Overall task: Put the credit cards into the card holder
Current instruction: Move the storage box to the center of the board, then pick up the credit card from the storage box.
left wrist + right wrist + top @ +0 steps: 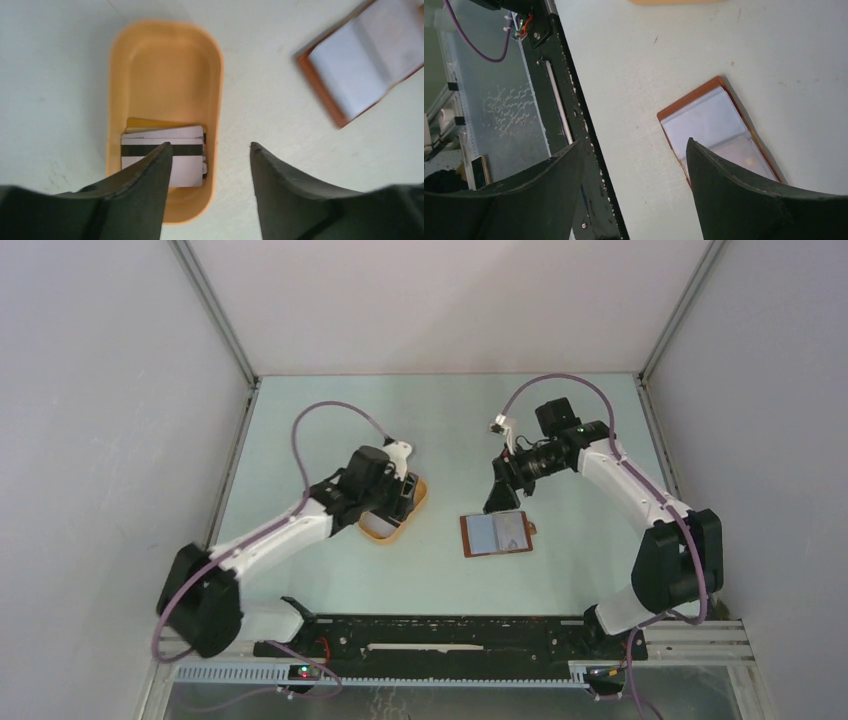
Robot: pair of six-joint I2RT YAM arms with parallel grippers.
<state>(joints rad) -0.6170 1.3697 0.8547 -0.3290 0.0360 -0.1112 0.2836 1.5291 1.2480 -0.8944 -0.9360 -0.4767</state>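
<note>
Several credit cards (187, 170) lie stacked in the near end of an orange-yellow oval tray (165, 55); the top one is white with a black stripe, and a yellow one shows behind. My left gripper (210, 147) hovers open over the tray's right rim (385, 533), one finger above the cards and the other above the table, holding nothing. The card holder (497, 533) lies open on the table, pale blue-grey face up (360, 60). My right gripper (636, 142) hangs open just behind the card holder (711, 120), empty; in the top view this gripper (500, 498) is at the holder's far edge.
A black rail (450, 635) runs along the near table edge and shows in the right wrist view (564, 100). Grey enclosure walls stand on the left, right and back. The tray's edge (674, 1) peeks in at the top of the right wrist view.
</note>
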